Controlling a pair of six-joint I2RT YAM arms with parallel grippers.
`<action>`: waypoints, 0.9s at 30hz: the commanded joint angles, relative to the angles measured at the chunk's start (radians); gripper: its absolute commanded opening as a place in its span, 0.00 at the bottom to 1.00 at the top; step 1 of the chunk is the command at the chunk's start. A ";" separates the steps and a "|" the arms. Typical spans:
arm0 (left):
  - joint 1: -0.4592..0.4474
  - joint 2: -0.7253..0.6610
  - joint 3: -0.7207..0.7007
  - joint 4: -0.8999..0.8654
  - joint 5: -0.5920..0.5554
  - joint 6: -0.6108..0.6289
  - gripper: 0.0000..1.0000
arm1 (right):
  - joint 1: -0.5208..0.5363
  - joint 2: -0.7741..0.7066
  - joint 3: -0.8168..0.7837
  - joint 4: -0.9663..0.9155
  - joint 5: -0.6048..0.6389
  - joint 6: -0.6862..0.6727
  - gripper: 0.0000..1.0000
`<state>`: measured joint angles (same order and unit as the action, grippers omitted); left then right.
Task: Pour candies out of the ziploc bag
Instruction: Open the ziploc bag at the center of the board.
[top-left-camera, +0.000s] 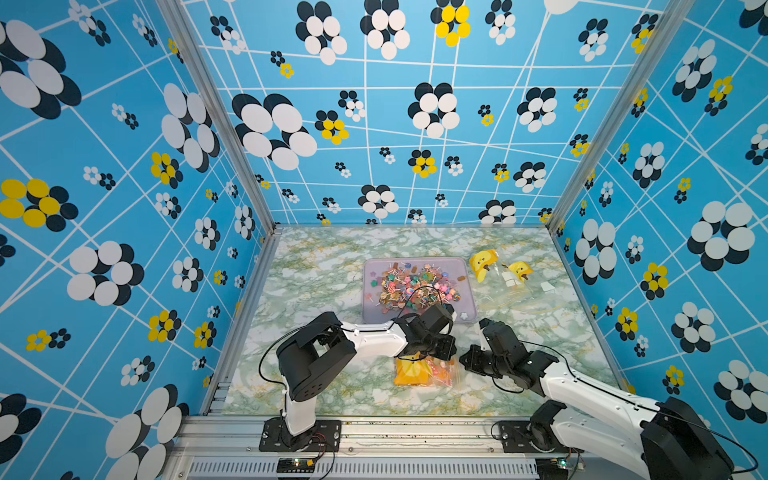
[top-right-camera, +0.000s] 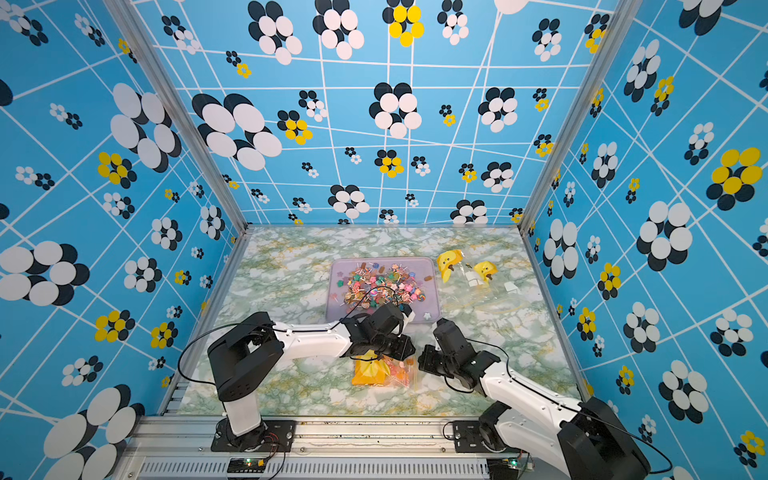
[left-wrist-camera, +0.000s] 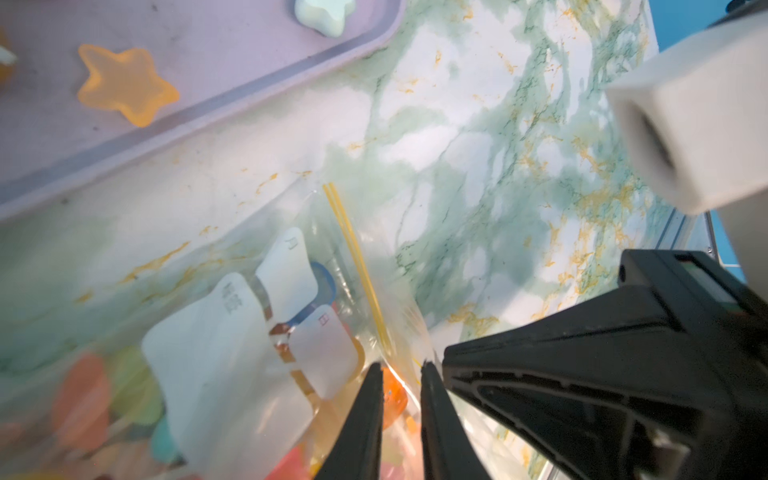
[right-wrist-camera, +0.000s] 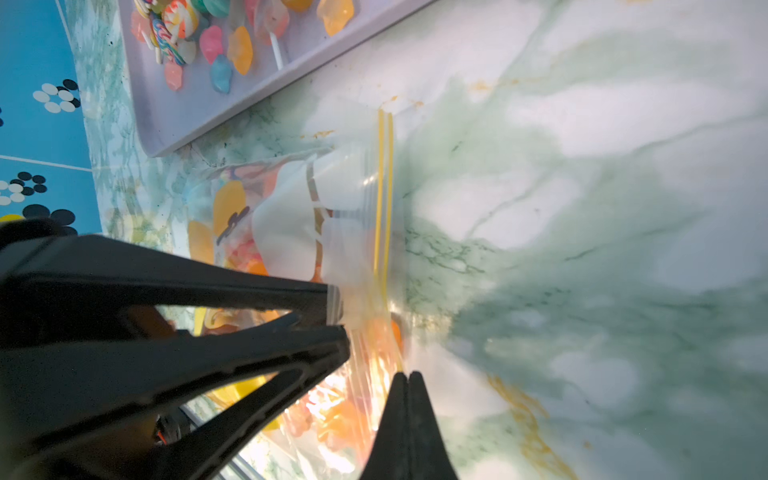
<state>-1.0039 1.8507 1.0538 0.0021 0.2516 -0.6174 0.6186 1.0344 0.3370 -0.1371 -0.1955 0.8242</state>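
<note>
The clear ziploc bag (top-left-camera: 424, 372) (top-right-camera: 382, 372) lies flat near the table's front, with a yellow print, white label patches (left-wrist-camera: 208, 353) and a yellow zip line (right-wrist-camera: 384, 187). Candies (top-left-camera: 442, 370) fill it, orange and pink ones showing through the film (right-wrist-camera: 332, 415). My left gripper (left-wrist-camera: 401, 365) (top-left-camera: 440, 357) is part open at the bag near its zip end, with film and an orange candy between its jaws. My right gripper (right-wrist-camera: 409, 374) (top-left-camera: 460, 365) has come in from the right. Its jaws are pressed together right at the zip edge, on the film.
Behind the bag stands a lilac tray (top-left-camera: 368, 307) (top-right-camera: 332, 307) heaped with loose candies (top-left-camera: 415, 286), including an orange star (left-wrist-camera: 124, 83). At the back right lies another clear bag with yellow duck prints (top-left-camera: 511, 286). Blue patterned walls close in three sides.
</note>
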 joint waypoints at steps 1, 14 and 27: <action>-0.012 -0.033 0.006 -0.067 -0.036 0.034 0.20 | -0.005 -0.005 0.007 0.010 0.003 0.004 0.04; -0.013 -0.016 0.027 -0.055 -0.012 0.018 0.20 | -0.005 -0.012 0.023 0.015 -0.016 0.000 0.19; -0.018 -0.001 0.051 -0.042 -0.002 0.013 0.20 | -0.005 -0.102 0.031 -0.015 -0.007 -0.010 0.29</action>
<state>-1.0126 1.8469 1.0733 -0.0479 0.2363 -0.6022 0.6186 0.9421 0.3393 -0.1417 -0.2001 0.8265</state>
